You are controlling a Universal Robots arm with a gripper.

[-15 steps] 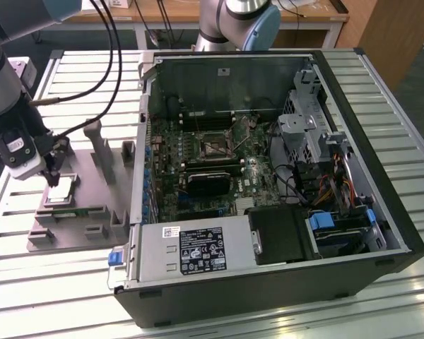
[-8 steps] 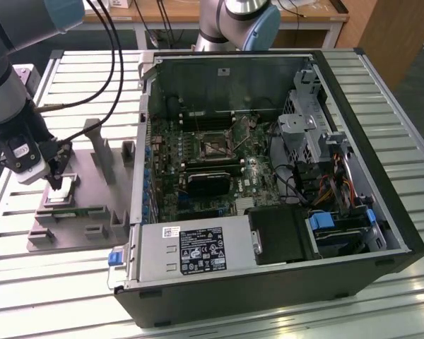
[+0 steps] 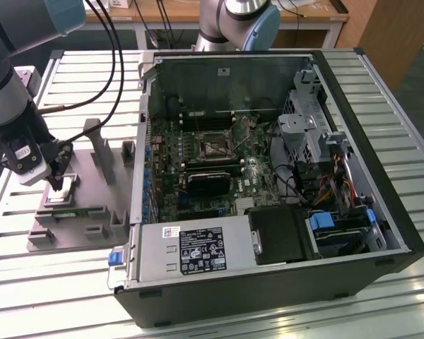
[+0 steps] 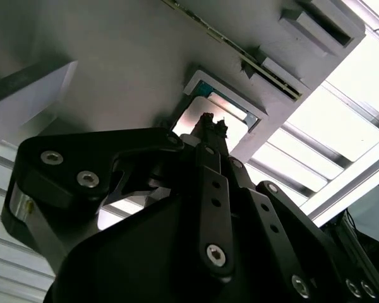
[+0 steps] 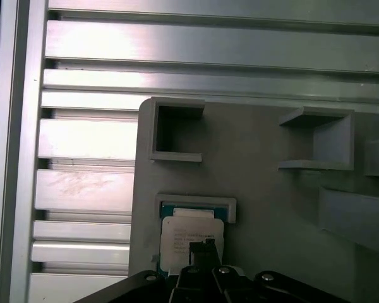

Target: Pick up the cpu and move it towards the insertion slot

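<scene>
Cpu (image 3: pixel 62 188) lies pocketed in the grey holder plate (image 3: pixel 92 180), the gripper (image 3: pixel 54 185) just above it, jaws drawn together. Beside the plate on the slatted metal table (image 3: pixel 28 282), the open case (image 3: pixel 268 282) holds the insertion slot (image 3: pixel 213 145); wooden desks (image 3: pixel 177 10) stand beyond

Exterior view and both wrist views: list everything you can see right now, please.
cpu: one, silver top with a pale rim, lying in its nest on the fixture
fixture: one, grey, on the table at the exterior view's left of the case
memory stick: one, green, on the fixture beside the cpu's nest
computer case: one, black, open, lying on the table
motherboard: one, green, inside the case
insertion slot: one, silvery frame with a dark centre, on the motherboard
power supply: one, silver, at the case's near side
table: one, silver, slatted
gripper: one, black, down at the cpu's top
arm: two, grey, one at the exterior view's left, one beyond the case
</scene>
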